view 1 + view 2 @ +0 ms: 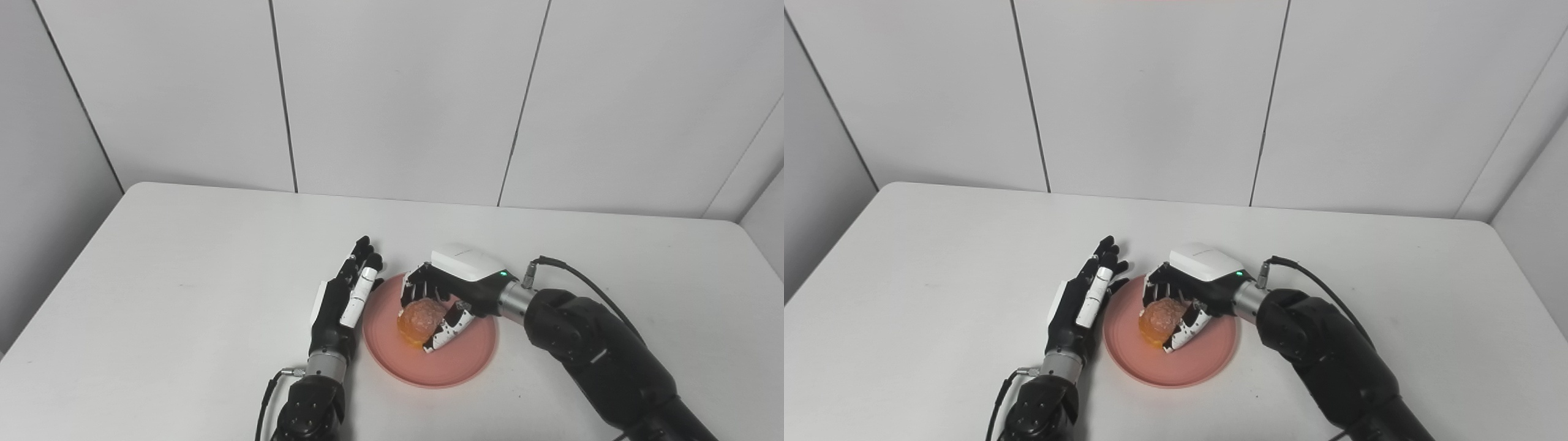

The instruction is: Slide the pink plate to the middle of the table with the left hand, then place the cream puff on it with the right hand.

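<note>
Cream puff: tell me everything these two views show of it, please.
The cream puff is a rounded golden-orange lump with a bumpy, glazed-looking crust. It sits over the middle of the pink plate, near the centre of the white table. The right hand is curled over it from the far right side, with fingers behind it and the thumb along its right flank. Whether it already rests on the plate cannot be told. The left hand is on its edge beside the plate and does not touch the puff.

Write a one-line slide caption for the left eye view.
Right hand holds the cream puff over the pink plate while the open left hand rests beside the plate's rim.
</note>
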